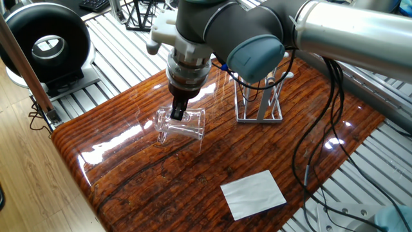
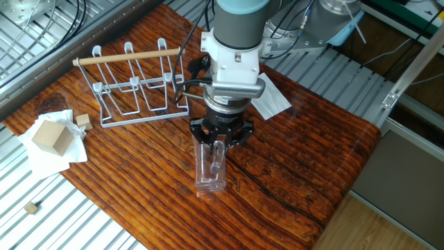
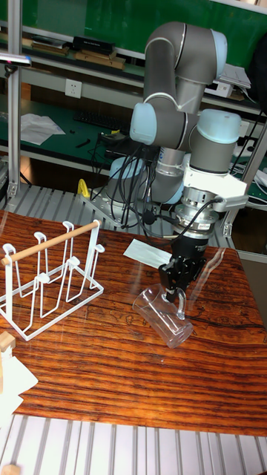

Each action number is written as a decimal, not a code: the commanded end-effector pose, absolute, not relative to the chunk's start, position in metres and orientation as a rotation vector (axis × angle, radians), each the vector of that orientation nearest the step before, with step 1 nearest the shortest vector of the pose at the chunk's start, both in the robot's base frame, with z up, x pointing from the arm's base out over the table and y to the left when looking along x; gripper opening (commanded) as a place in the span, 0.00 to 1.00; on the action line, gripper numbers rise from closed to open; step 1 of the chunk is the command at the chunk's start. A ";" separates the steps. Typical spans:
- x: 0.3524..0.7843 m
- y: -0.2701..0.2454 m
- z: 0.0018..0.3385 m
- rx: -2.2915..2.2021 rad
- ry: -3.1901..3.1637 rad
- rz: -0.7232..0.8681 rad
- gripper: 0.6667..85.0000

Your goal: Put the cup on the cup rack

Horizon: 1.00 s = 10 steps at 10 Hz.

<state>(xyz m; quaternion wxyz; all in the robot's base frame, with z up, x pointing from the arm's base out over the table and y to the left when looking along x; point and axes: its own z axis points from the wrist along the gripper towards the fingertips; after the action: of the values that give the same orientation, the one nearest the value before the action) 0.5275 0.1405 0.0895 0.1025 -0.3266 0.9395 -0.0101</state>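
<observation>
Tall fixed view: hand (image 3: 176, 285) seemingly grips the cup (image 3: 165, 320), lying tilted.

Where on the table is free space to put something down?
Bare wood lies between the cup and the table's edge nearest the white paper sheet. It is crowded around the cup rack, the wooden block and the gripper.

clear glass cup (image 2: 209, 169), glossy wooden table (image 2: 312, 167)

Bright, sharp; glare on glossy table (image 1: 103, 151)
</observation>
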 end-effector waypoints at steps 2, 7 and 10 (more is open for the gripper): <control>0.527 0.147 0.092 -0.942 2.778 -0.009 0.38; 0.527 0.146 0.094 -0.933 2.783 -0.014 0.26; 0.526 0.144 0.093 -0.900 2.802 -0.016 0.00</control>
<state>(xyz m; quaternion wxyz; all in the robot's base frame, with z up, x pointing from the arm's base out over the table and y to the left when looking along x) 0.5255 0.1431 0.0920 0.0986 -0.3134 0.9444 -0.0107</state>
